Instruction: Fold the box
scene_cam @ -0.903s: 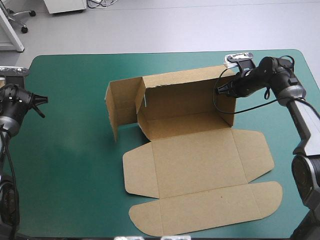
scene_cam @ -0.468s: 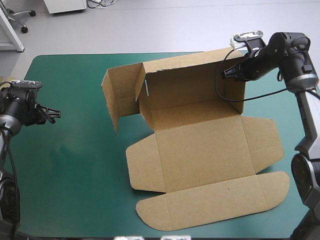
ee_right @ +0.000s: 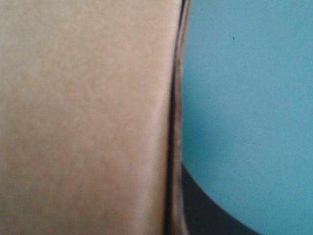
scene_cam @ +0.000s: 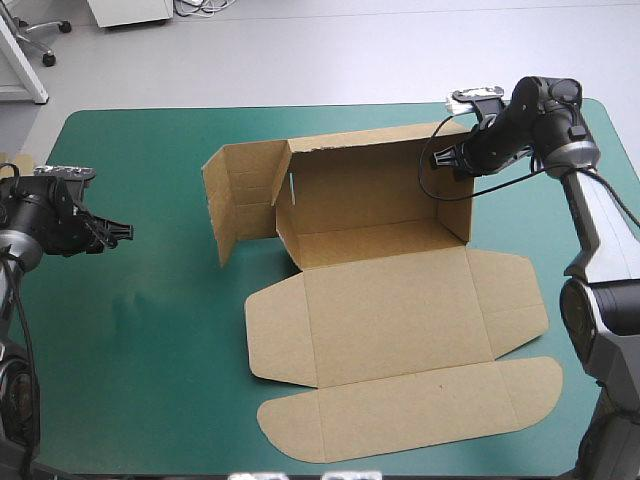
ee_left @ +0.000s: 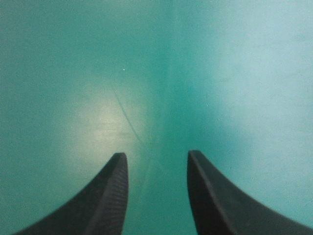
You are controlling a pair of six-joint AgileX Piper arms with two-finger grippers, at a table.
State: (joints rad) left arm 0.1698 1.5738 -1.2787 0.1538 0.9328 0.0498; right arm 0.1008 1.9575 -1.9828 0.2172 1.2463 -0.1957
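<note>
The brown box (scene_cam: 385, 305) lies open on the teal-green cover. Its back wall (scene_cam: 365, 185) and right end wall stand up, and a left flap (scene_cam: 240, 205) stands out at an angle. The lid panels lie flat toward the near edge. My right gripper (scene_cam: 455, 160) is at the back wall's upper right corner, shut on the box. In the right wrist view the board (ee_right: 83, 122) fills one side, its edge runs up the middle, and one black finger (ee_right: 205, 210) shows beside it. My left gripper (scene_cam: 120, 232) (ee_left: 154, 156) is open over bare cover, well left of the box.
Bare teal-green cover (scene_cam: 150, 330) stretches between my left gripper and the box. A small sliver of brown board (scene_cam: 15, 158) shows at the table's left edge. The flat lid reaches close to the near edge.
The box, held by my right gripper, swung right and is now back to the left. My left gripper moved right and toward the near edge.
</note>
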